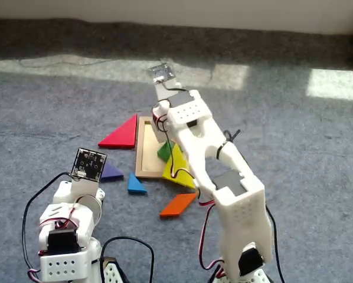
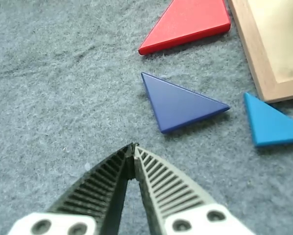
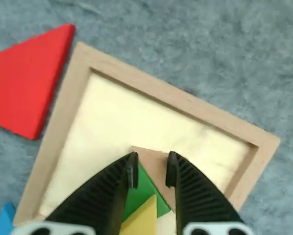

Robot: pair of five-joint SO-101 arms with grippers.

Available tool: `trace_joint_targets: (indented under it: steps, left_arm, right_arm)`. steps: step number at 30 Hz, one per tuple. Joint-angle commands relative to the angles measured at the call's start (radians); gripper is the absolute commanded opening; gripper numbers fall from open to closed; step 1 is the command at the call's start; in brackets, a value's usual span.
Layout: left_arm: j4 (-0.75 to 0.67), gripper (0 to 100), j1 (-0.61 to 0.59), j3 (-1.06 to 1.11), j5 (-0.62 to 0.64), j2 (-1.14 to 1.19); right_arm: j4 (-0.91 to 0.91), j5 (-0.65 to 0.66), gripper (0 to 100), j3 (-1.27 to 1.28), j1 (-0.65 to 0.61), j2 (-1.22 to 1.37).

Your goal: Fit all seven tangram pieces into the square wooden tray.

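The square wooden tray point(image 3: 68, 93) point(image 1: 142, 154) lies on the carpet. My right gripper point(image 3: 152, 164) hangs low over its floor, part open over a small pale pink-brown piece point(image 3: 154, 164). A green piece point(image 3: 139, 193) and a yellow triangle point(image 3: 144, 220) point(image 1: 179, 168) lie by it in the tray. A red triangle point(image 1: 120, 135) point(image 2: 188, 22) lies just outside the tray. My left gripper point(image 2: 133, 148) is shut and holds nothing, a short way from the dark blue triangle point(image 2: 178, 103). A light blue triangle point(image 2: 269, 122) point(image 1: 135, 184) lies by the tray's corner. An orange parallelogram point(image 1: 177, 204) lies in front.
The right arm point(image 1: 206, 147) stretches over the tray's right part and covers it. Grey carpet surrounds the pieces, with free room to the left and far side. Sunlit patches point(image 1: 336, 82) fall across the back.
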Motion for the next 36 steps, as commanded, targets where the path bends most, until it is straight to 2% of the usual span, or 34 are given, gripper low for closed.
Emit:
trace_joint_targets:
  steps: [1, 8, 18, 27, 30, 36]
  left_arm:
    - [-0.012, 1, 0.012, -0.004, -0.011, -0.007]
    - [-0.012, 1, 0.012, -0.004, -0.011, -0.007]
    - [-0.012, 1, 0.013, -0.004, -0.011, -0.007]
    - [-0.014, 1, 0.013, -0.004, -0.011, -0.007]
    - [-0.014, 1, 0.013, -0.004, -0.011, -0.007]
    - [-0.014, 1, 0.013, -0.004, -0.011, -0.007]
  right_arm:
    - [0.012, 0.002, 10.1, -0.033, -0.079, -0.005]
    - [0.018, 0.002, 10.1, -0.035, -0.139, -0.021]
    - [0.185, 0.000, 10.1, -0.016, -0.131, -0.305]
    - [0.409, 0.000, 10.1, 0.030, -0.125, -0.351]
    - [0.395, 0.000, 10.1, 0.116, -0.128, -0.352]
    - [0.231, 0.000, 10.1, 0.315, -0.148, -0.352]
